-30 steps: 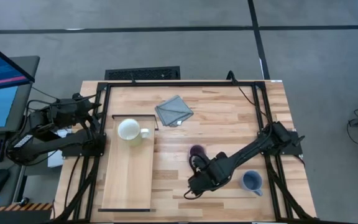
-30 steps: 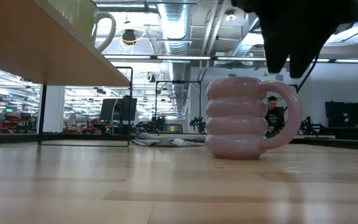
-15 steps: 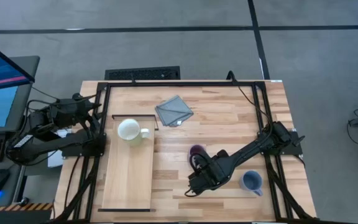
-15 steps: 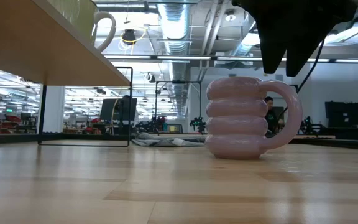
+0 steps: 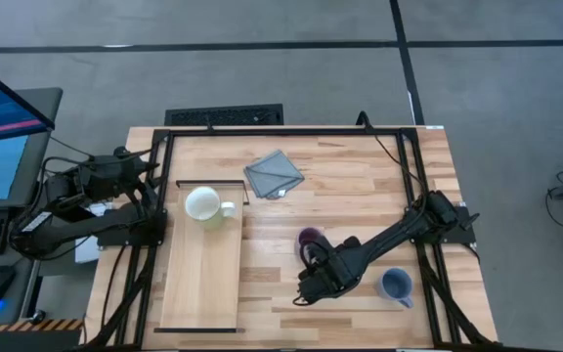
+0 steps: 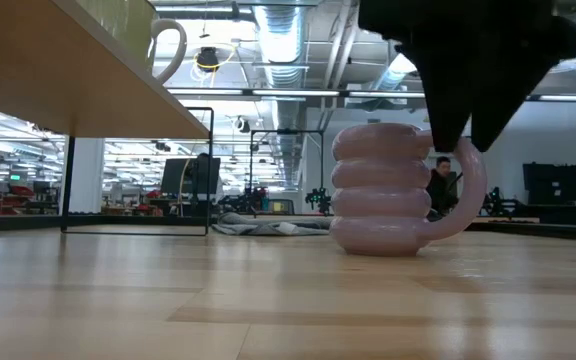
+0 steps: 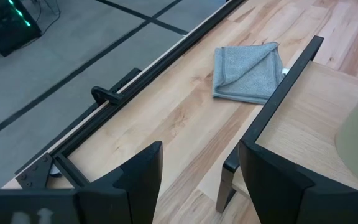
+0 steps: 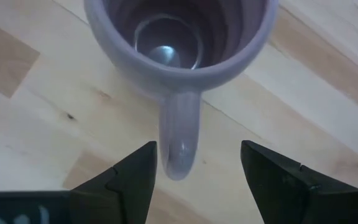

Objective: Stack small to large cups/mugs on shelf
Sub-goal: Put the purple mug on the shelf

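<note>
Near the table's middle, the purple mug (image 5: 310, 238) stands upright on the planks, mouth up, its handle turned toward my right gripper (image 8: 194, 180). From the right wrist view the handle runs straight down the gap between the two fingers (image 8: 132, 180), which are spread wide and touch nothing. I read that as a lineup for a handle grasp: the handle is the only narrow part these fingers could close on, the ribbed body looking too broad. In the low view the gripper hangs above and just beside the handle, not yet down around it.

Cream-white mug (image 5: 203, 204) already sits on the shelf (image 5: 201, 284), at its far end, handle pointing toward the table's centre. Probably placed there as the base or first in the row, leaving the long bare run of board free.

Grey-blue mug (image 5: 396, 285) waits on the table near the right edge, beyond the right arm, well apart from the purple one. Judging by position, it comes later.

Grey folded cloth (image 5: 274, 174) lies on the far side of the table, clear of everything.

Left gripper (image 7: 194, 180) is parked off the table's left side, fingers spread and empty, looking across the shelf's corner toward the cloth.

Risk: closing off-centre could twist the mug rather than lift it.
</note>
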### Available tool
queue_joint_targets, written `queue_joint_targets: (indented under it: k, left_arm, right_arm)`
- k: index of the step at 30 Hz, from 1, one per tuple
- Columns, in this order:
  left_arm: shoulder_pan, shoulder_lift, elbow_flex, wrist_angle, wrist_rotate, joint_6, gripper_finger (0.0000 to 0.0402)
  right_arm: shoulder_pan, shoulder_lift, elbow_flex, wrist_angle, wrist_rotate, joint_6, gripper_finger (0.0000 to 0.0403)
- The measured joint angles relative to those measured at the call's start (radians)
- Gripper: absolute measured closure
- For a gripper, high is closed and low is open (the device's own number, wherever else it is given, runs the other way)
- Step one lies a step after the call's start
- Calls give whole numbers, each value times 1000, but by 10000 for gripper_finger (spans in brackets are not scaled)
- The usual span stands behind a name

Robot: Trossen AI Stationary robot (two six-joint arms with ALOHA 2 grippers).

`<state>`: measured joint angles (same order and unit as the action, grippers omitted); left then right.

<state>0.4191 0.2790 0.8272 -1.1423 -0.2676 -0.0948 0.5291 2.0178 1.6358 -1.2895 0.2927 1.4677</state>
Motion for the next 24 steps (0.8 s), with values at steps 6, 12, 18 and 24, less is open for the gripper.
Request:
queue_joint_targets:
  k: [6,12,18,24]
  left_arm:
    - [0,0,0,1,0,0,199]
    - [0,0,0,1,0,0,199]
    - [0,0,0,2,0,0,199]
    - [0,0,0,2,0,0,199]
  right_arm:
    - [-3,0,-27,56,-2,-26,148]
    - [-15,0,-50,77,-3,-44,148]
    - [-22,0,-50,80,-3,-54,159]
    - [-28,0,-50,82,0,-80,227]
